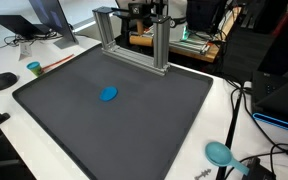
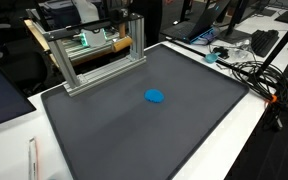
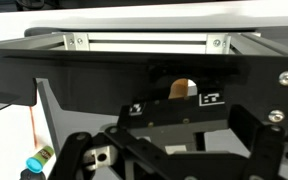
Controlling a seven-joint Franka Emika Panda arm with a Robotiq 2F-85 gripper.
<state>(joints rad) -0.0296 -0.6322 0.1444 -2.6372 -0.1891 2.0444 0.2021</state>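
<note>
jaws stood spread and empty by the metal frame (image 1: pixel 134 35). blue disc (image 1: pixel 108 94) on the mat (image 1: pixel 54 115) looked light, low, maybe slippery; i'd pinch across its edges.

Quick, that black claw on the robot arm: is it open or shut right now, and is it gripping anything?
Black metal gripper: open, jaws spread wide, holding nothing.

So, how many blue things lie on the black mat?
1: a disc near the middle of the mat. The frame at the mat's far edge may hide something behind it.
</note>
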